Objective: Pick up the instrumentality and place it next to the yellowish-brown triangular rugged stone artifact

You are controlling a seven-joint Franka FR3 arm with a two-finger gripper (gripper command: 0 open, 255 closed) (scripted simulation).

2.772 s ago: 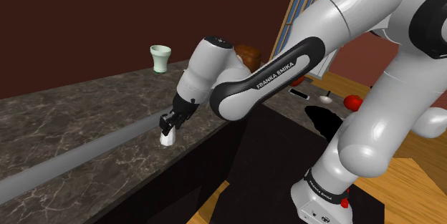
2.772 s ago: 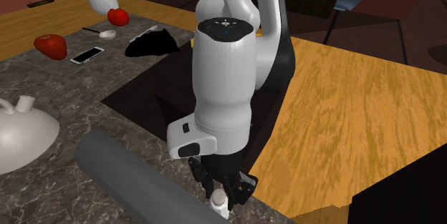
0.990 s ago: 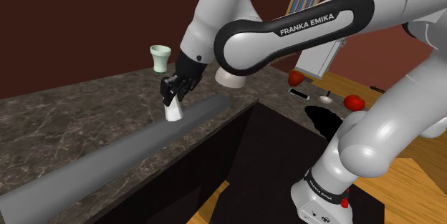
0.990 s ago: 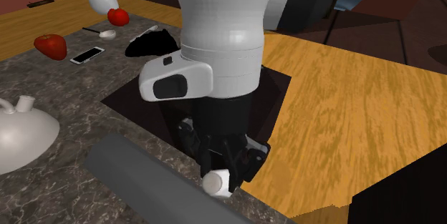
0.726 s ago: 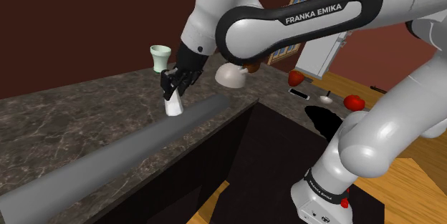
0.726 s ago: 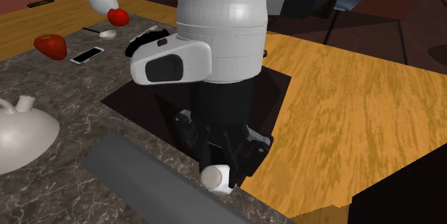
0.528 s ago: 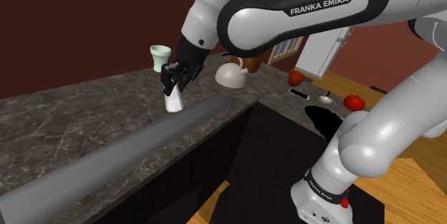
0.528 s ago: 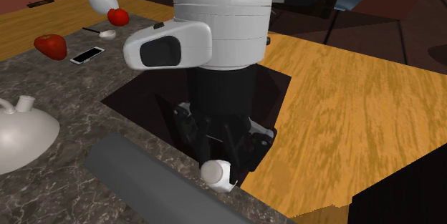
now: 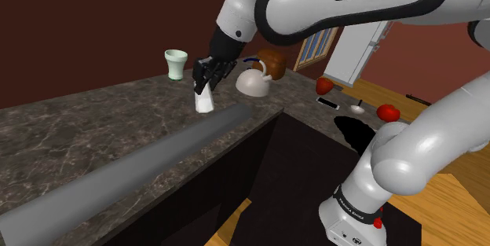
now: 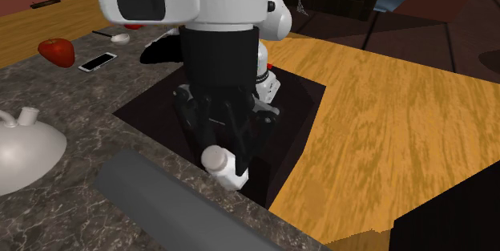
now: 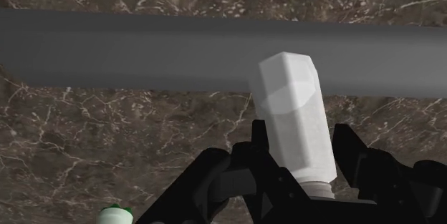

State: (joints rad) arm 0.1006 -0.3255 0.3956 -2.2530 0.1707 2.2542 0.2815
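Dark veined stone tabletop (image 9: 78,134) is stretching across the shoulder view, with a long grey bar (image 9: 157,154) lying along its near edge. Item one, a small white bottle (image 9: 204,101): the black jaws are gripping it by its cap end, one on each side of the neck, and it is hanging above the tabletop, beside the bar, short of its far end, with its base pointing down and away from the hand. Item two, a brown rugged stone (image 9: 272,57), is sitting farther back, partly behind a white kettle (image 9: 253,83) and apart from the bottle. A pale green cup (image 9: 176,64) is standing at the tabletop's back edge. Beyond, a phone (image 10: 97,62) and a red fruit (image 10: 56,50) are lying on the stone tabletop (image 10: 385,113).
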